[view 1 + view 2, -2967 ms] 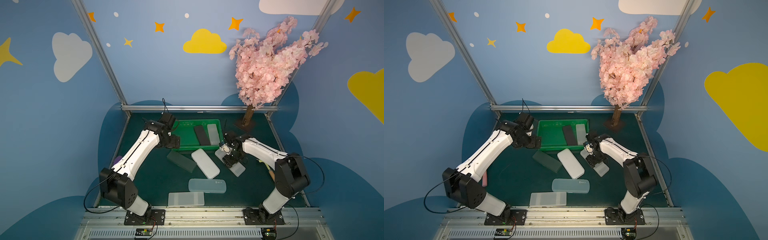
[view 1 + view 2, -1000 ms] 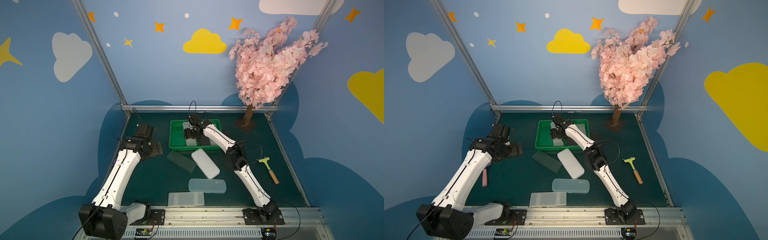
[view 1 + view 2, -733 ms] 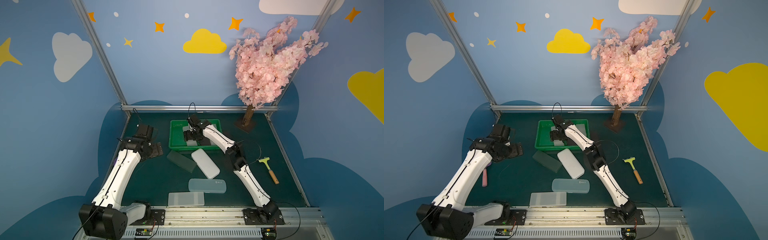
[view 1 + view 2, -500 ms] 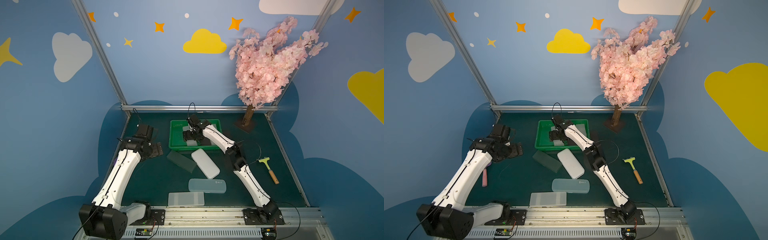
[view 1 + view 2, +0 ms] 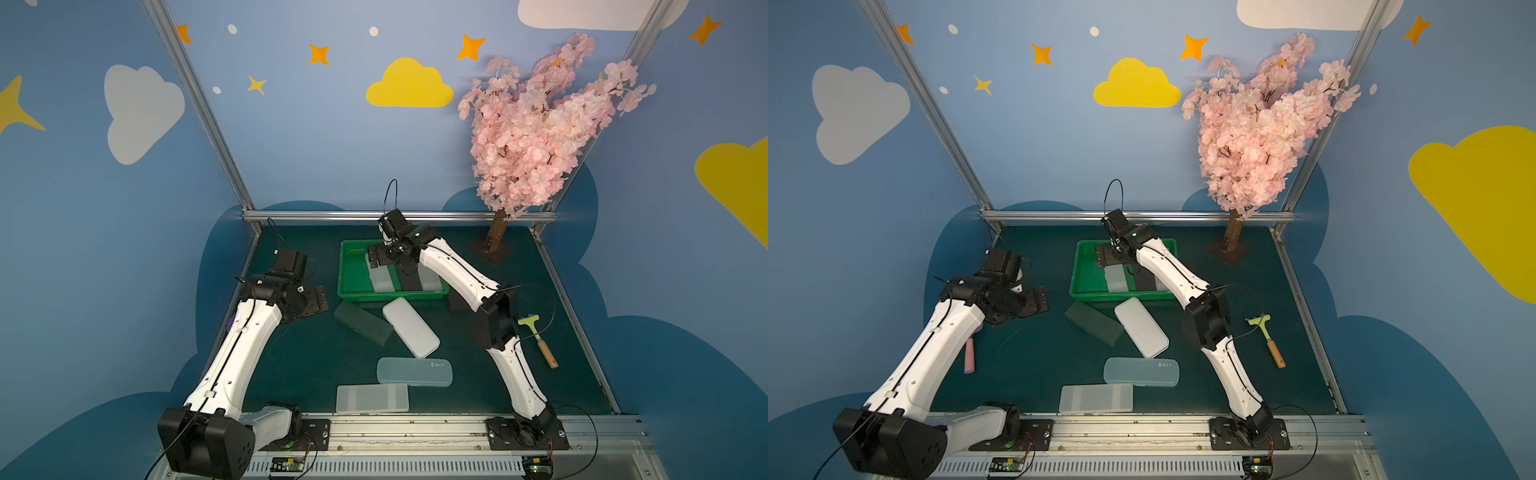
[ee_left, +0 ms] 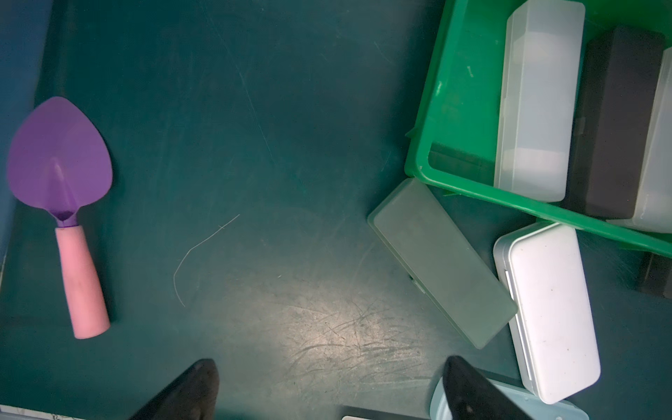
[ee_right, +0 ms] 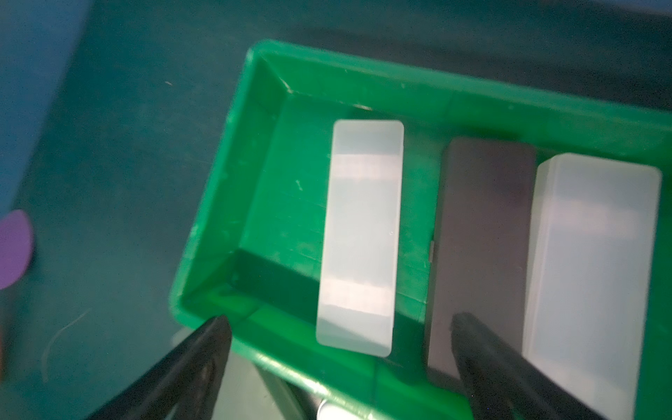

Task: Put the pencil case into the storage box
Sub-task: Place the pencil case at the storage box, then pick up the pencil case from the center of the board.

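Observation:
The storage box [image 5: 353, 296] is a bright green tray at the back of the mat, seen in both top views [image 5: 1077, 274]. Three pencil cases lie side by side in it: a frosted one [image 7: 360, 236], a black one [image 7: 480, 236] and another frosted one [image 7: 589, 254]. My right gripper [image 7: 340, 320] hangs open well above the frosted one, touching nothing [image 5: 380, 255]. My left gripper [image 6: 329, 362] is open and empty over bare mat left of the box [image 5: 316, 301]. Several more cases lie in front of the box: dark green [image 5: 362, 323], white [image 5: 410, 327], pale blue [image 5: 414, 372], frosted [image 5: 372, 398].
A purple trowel with a pink handle [image 6: 65, 203] lies at the left edge of the mat [image 5: 969, 353]. A small hammer [image 5: 538, 338] lies on the right. A pink blossom tree stands on its base [image 5: 490, 251] at the back right. Metal frame rails bound the mat.
The right jaws have opened over the box, and the frosted case they carried from the table now lies inside it. The left arm has pulled back left from the box and is now moving.

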Tool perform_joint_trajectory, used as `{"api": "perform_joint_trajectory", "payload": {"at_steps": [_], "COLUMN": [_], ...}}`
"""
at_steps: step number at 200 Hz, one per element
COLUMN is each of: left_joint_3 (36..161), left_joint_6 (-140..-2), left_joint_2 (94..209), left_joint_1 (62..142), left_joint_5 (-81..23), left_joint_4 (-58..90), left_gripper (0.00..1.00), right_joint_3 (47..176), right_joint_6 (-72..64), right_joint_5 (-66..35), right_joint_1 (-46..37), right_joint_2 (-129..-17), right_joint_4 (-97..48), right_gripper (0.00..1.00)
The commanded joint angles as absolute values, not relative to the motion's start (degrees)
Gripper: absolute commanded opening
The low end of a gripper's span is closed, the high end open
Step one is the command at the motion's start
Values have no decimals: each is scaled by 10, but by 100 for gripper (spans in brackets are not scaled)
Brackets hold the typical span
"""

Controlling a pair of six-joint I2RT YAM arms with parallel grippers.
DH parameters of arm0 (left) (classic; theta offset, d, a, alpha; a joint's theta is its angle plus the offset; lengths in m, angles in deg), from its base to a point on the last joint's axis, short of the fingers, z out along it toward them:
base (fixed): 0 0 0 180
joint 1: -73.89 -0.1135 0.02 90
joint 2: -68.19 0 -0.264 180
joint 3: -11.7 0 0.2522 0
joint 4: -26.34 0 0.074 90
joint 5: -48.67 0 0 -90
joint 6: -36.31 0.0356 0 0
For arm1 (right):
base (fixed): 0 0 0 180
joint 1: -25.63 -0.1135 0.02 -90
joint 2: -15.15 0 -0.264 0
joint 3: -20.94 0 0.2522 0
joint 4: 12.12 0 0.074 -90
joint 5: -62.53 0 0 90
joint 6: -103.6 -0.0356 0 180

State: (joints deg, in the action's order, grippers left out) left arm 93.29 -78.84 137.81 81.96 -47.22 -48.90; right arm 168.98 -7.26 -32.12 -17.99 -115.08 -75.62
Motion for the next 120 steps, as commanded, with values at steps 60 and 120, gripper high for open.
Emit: {"api": "perform_joint_trajectory", "payload": {"at_steps": [60, 120], "left_joint_3": [893, 918], "left_joint_6": [-824, -1058], "left_joint_2": [1393, 1502], "left_joint_1": [924, 992], "left_joint_5": [-405, -372], "left_joint_4": [-506, -437], "left_gripper": [97, 99], "right_joint_3": [1400, 1254], "right_joint_6": [-34, -31], "right_joint_5": [-401, -392], "right_joint_1": [-158, -101], "right_joint_2": [-928, -821], "right_joint_4": [-740, -740], "right_gripper": [98, 98]}}
